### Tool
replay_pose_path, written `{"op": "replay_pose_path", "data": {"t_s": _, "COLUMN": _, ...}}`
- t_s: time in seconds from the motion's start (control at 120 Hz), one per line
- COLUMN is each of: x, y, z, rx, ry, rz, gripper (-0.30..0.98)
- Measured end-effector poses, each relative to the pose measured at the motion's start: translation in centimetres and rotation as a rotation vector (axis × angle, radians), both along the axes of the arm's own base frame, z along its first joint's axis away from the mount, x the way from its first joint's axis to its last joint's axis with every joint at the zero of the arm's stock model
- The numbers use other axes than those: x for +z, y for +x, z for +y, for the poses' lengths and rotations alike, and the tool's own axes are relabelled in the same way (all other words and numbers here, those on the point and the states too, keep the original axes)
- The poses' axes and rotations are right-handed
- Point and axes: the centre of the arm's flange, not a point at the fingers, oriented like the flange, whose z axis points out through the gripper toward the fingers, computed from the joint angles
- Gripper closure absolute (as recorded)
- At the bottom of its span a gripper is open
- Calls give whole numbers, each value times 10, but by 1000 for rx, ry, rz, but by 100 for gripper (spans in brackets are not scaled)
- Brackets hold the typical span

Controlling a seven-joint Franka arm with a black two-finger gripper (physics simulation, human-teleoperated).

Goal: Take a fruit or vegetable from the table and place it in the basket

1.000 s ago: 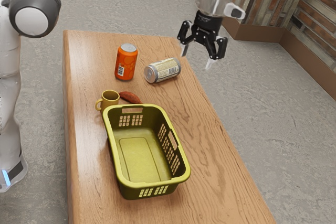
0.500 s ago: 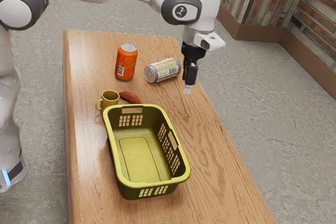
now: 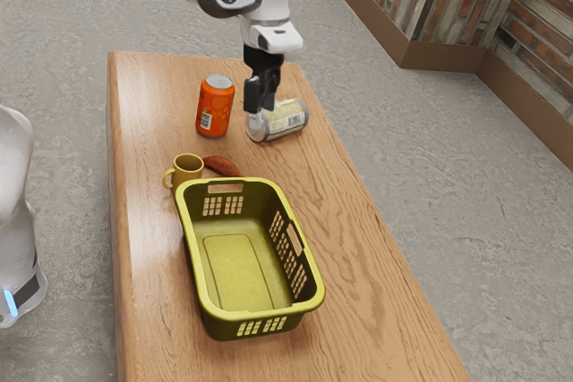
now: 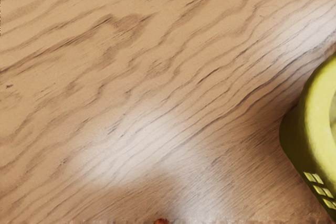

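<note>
Glossy, streaky-grained wood tabletop [image 4: 157, 77]; smooth plastic-looking basket [image 3: 209, 309]; shiny metallic rim on the orange can [image 3: 215, 106].

From here, the basket [image 3: 260, 316] is hiding bits of the mug [image 3: 188, 172] and red-brown vegetable [image 3: 221, 166] at its eleven o'clock, the gripper [image 3: 257, 120] is covering some of the tipped can [image 3: 288, 119], and the exterior view is cutting off the table [image 3: 376, 328] at six

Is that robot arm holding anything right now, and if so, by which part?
Nothing is held: the gripper hangs above the table, and the reddish vegetable lies beside the mug.
</note>
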Motion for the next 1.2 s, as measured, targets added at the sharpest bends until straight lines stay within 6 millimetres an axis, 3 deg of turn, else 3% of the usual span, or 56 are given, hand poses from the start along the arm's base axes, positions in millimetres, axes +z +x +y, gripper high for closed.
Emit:
{"op": "replay_pose_path", "data": {"t_s": 0.083, "x": 8, "y": -19, "z": 10, "rx": -18, "ry": -3, "rz": -32, "gripper": 0}}
{"op": "replay_pose_path", "data": {"t_s": 0.167, "x": 7, "y": -53, "z": 14, "rx": -39, "ry": -15, "rz": -56, "gripper": 0}}
{"op": "replay_pose_path", "data": {"t_s": 0.233, "x": -2, "y": -73, "z": 13, "rx": -60, "ry": -22, "rz": -58, "gripper": 0}}
{"op": "replay_pose_path", "data": {"t_s": 0.333, "x": -22, "y": -83, "z": 16, "rx": -76, "ry": -28, "rz": -30, "gripper": 0}}
{"op": "replay_pose_path", "data": {"t_s": 0.483, "x": -33, "y": -85, "z": 25, "rx": -82, "ry": -32, "rz": -12, "gripper": 0}}
{"op": "replay_pose_path", "data": {"t_s": 0.708, "x": -56, "y": -83, "z": 55, "rx": -57, "ry": -65, "rz": 26, "gripper": 0}}
{"op": "replay_pose_path", "data": {"t_s": 0.875, "x": -62, "y": -82, "z": 70, "rx": -45, "ry": -56, "rz": 39, "gripper": 0}}
{"op": "replay_pose_path", "data": {"t_s": 1.2, "x": -85, "y": -71, "z": 70, "rx": -79, "ry": -57, "rz": 88, "gripper": 0}}
